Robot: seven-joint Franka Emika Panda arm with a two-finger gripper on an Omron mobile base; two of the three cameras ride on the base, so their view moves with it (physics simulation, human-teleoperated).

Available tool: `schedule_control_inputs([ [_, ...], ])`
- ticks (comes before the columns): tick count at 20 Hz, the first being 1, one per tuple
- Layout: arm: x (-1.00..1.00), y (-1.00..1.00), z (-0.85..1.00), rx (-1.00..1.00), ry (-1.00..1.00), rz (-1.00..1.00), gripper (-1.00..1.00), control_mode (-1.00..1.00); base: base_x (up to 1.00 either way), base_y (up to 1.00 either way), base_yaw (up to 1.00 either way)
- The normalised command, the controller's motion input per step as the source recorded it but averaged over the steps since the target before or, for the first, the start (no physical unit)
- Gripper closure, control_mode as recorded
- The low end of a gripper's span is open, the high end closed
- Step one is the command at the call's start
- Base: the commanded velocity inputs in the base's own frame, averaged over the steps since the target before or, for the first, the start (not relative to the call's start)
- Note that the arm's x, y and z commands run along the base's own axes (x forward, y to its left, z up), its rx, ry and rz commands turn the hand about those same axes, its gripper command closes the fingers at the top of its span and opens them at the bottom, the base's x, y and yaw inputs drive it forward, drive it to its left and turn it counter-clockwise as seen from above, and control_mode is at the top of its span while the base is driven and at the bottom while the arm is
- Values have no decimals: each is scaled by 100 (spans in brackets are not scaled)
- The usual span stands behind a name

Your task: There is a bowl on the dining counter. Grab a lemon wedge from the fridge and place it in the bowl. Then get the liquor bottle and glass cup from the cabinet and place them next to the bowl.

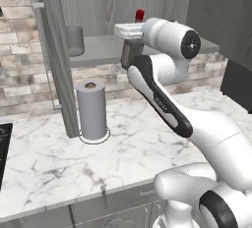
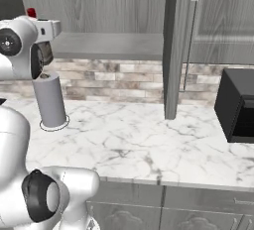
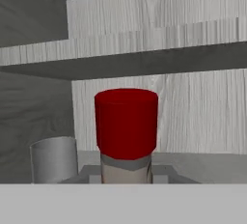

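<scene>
- Sadly the jaws themselves are hidden: in the hand view the grey band covers the place where the tips would be, and in the left base view the arm's own wrist stands in front of the gripper (image 1: 129,50), so I cannot tell how far open they are.
- Right ahead of the hand is the liquor bottle (image 3: 126,136), held in the jaws, off the shelf (image 1: 101,50); its red cap and a short piece of pale neck show, the body is cut off below.
- In the left base view only the red cap peeks above the hand.
- To the bottle's left, on the lower cabinet shelf, stands the glass cup (image 1: 75,40), grey; in the hand view its lower part is cut off.
- Below, on the marble counter (image 1: 74,158), a paper towel roll (image 1: 91,109) stands upright beside the open cabinet door (image 1: 56,55).
- On the right of the counter a black appliance (image 2: 238,105) is cut by the picture edge.
</scene>
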Motion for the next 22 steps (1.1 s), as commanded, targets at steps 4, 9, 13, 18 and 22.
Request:
schedule_control_inputs([
  [4,-100,-43,18,6,0,1,100,-100,0,0,0],
  [9,-100,-33,8,4,0,0,100,-100,0,0,0],
  [13,-100,-23,1,1,-3,0,100,-100,0,0,0],
  [18,-100,-24,2,0,-10,2,100,-100,0,0,0],
  [22,-100,-24,8,0,-10,3,100,-100,0,0,0],
])
